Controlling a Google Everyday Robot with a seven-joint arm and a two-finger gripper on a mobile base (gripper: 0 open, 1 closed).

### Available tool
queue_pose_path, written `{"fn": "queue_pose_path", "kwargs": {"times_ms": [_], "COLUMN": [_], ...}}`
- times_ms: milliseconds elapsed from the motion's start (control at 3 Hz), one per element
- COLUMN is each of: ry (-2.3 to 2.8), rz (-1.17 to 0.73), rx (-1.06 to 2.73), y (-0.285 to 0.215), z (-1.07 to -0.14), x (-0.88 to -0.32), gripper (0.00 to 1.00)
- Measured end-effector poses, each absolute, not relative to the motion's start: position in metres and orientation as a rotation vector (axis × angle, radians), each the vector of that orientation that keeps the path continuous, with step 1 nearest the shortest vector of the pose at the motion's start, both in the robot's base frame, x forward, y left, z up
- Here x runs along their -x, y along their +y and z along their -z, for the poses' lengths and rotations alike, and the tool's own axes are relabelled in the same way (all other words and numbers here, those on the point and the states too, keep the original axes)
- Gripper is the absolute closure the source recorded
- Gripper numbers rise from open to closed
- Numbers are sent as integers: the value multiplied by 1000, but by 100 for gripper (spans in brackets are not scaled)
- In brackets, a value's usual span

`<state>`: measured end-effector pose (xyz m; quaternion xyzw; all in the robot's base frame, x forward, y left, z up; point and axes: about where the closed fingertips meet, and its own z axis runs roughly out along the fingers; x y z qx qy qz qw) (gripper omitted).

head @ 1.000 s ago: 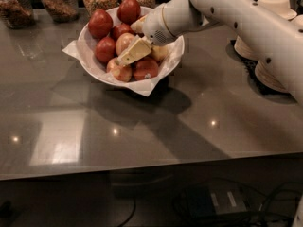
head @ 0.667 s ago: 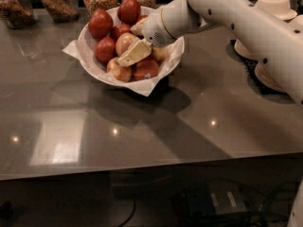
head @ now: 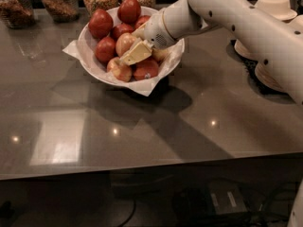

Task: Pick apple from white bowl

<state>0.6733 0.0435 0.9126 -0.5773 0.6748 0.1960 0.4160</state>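
The white bowl [head: 92, 63], lined with white paper whose corners hang over the rim, sits at the back of the dark table and holds several apples. Most are dark red, such as one at the top [head: 129, 9]. The pale yellow apple with a red-orange blush [head: 123, 43] lies in the middle of the pile. My gripper [head: 134, 43] reaches down into the bowl from the right and sits right against this apple on its right side. The white arm [head: 236, 18] hides the bowl's right part.
Glass jars of grains [head: 57, 1] stand along the back edge behind the bowl. Stacked beige disposable bowls [head: 274, 6] stand at the far right behind the arm. The grey table [head: 142, 136] stretches forward to its front edge.
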Motion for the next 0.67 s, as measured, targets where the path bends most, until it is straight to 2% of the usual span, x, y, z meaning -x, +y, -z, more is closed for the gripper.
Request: {"fn": "queue_pose_path", "kwargs": {"times_ms": [667], "ry": [1652], "rz": [-499], "rx": [1432], "y": [42], "z": [-937], "x": [-670], "gripper": [97]}}
